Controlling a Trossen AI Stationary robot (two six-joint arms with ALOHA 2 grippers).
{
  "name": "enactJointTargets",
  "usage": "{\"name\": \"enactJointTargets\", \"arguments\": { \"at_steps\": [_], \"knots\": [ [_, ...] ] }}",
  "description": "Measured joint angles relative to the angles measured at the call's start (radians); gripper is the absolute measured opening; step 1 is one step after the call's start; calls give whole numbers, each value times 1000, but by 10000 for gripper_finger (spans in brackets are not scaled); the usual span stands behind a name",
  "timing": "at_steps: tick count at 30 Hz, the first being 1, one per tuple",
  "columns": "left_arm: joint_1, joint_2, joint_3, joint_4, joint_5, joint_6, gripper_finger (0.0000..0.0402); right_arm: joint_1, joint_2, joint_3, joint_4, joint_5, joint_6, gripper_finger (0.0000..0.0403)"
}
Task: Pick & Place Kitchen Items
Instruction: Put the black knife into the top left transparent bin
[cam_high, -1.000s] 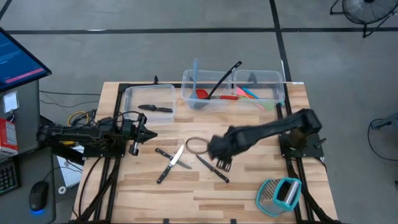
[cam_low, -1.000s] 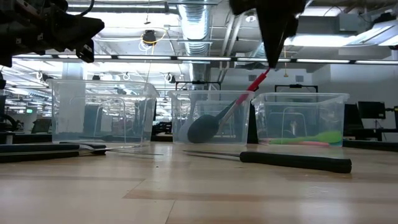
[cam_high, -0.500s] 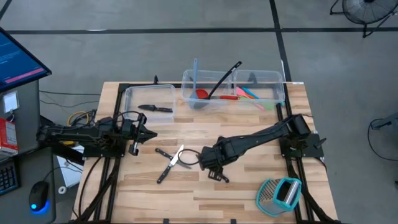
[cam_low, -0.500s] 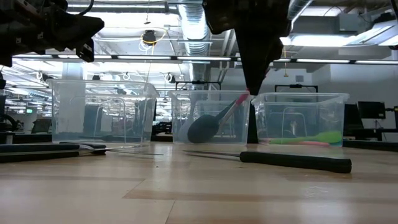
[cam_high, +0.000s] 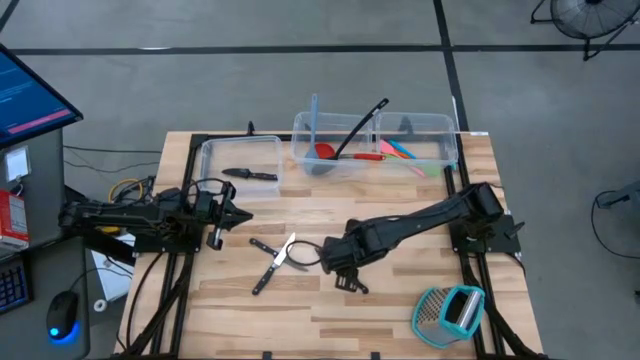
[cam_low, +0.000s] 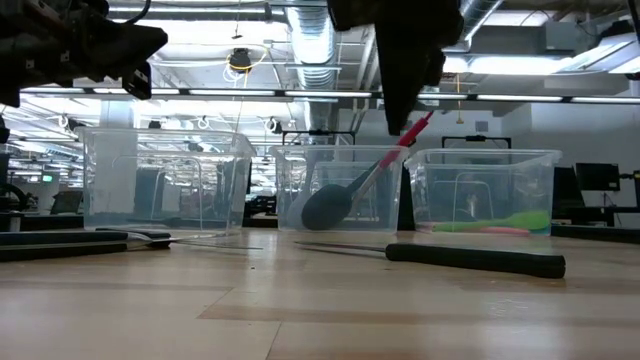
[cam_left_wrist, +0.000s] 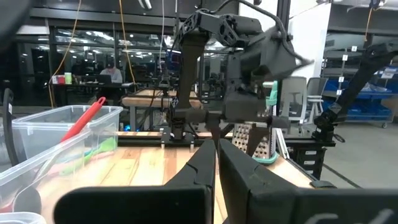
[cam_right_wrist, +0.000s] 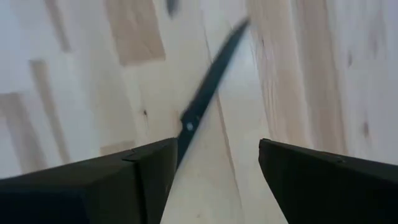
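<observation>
From the grater at the table's near right corner, the nearest work is the right gripper, hovering just inboard of it over a black-handled knife on the bare wood, its fingers spread apart with the knife's handle lying in the gap and nothing held. To do this pickup well, I judge the gripper should drop straight down with the handle centred between the pads, turn its wrist so the jaws cross the handle squarely, and close on the handle rather than the thin blade, which could slip. Just left of it lie two crossed knives. Farther left the left gripper waits, fingers pressed together and empty. Farthest from the grater, the clear bins already hold spoons and spatulas.
</observation>
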Motion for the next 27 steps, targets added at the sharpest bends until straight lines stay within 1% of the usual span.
{"name": "enactJointTargets", "arguments": {
  "at_steps": [3, 8, 14, 22, 27],
  "knots": [
    [0, 0, 0, 15, 0, -65, 2, 2, -47, 0, 9, 36, -30, 221],
    [0, 5, 0, 84, 0, -195, 2, 2, -145, 0, 10, 109, -34, 221],
    [0, 11, 0, 224, 0, -361, 2, 6, -233, 1, 4, 157, -25, 221],
    [0, 11, 0, 468, -2, -371, 2, 33, -291, 1, -7, 165, -28, 221],
    [0, 11, 0, 559, -51, -392, 2, 54, -332, 1, -7, 184, -77, 221]
  ]
}}
